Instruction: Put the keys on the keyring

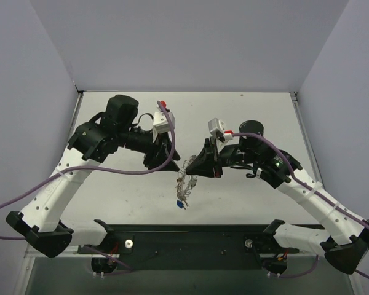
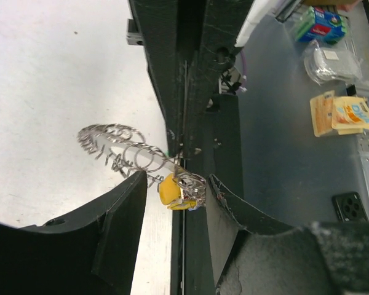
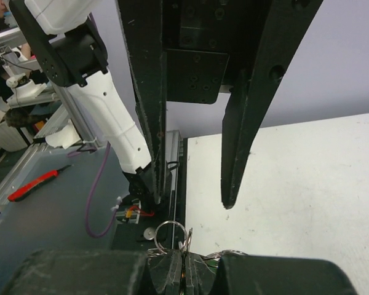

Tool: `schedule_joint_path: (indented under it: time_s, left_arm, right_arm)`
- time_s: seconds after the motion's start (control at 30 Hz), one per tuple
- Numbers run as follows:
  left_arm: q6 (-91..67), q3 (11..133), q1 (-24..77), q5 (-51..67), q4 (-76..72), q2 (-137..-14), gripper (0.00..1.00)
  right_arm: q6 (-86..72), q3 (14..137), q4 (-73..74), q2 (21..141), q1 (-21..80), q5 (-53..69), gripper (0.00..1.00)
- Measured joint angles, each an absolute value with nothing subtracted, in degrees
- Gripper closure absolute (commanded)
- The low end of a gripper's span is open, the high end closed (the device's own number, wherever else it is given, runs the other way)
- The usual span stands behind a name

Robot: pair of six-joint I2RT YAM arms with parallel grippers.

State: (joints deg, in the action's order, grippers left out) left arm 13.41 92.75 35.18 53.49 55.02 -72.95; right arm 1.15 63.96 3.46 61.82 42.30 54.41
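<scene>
**A:** Keyring (image 1: 186, 176): how much of it is clear?

**B:** Not much. From above it is a thin silvery tangle over the middle of the table (image 1: 264, 117), between the two grippers. The keys (image 1: 181, 203) dangling from it are only blue, brownish and silvery specks. The right wrist view cuts it off, with just a few loops (image 3: 171, 233) rising behind the fingers.

**A:** And the grips?

**B:** The right gripper (image 3: 184, 265) is pressed closed on the ring's wire. The left gripper (image 2: 177, 180) stands parted, one finger on each side of a yellow key (image 2: 168, 189) at the coil's end (image 2: 120, 149). I see no contact with that key. I cannot tell whether it is threaded on the coil or only lying against it.

**A:** Arm poses?

**B:** Both arms reach in from the near corners, elbows bent outward. The left gripper (image 1: 171, 160) and right gripper (image 1: 195, 166) point at each other, just apart, above the centre.
</scene>
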Motion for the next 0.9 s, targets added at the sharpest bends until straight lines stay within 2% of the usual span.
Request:
schedule_joint_path:
  time_s: [0.33,0.47,0.67,0.77,0.9]
  left_arm:
    - [17.3,95.6,39.7,51.4,61.9,-76.0,0.48]
    - [17.7,96.0,41.0,49.8,62.6,-77.2,0.51]
    - [17.6,96.8,41.9,47.7,62.8,-79.0,0.61]
    - [17.4,96.9,42.4,47.0,62.7,-79.6,0.75]
    - [17.2,97.0,43.1,46.3,62.7,-79.9,0.81]
  right_arm:
    - [3.7,65.1,7.9,62.7,42.0,54.5,1.0]
    - [4.2,65.1,8.4,62.8,42.0,54.5,1.0]
    - [4.5,65.1,8.6,62.8,42.0,54.5,1.0]
    - [4.5,65.1,8.9,62.9,42.0,54.5,1.0]
    - [4.6,65.1,8.9,63.0,42.0,54.5,1.0]
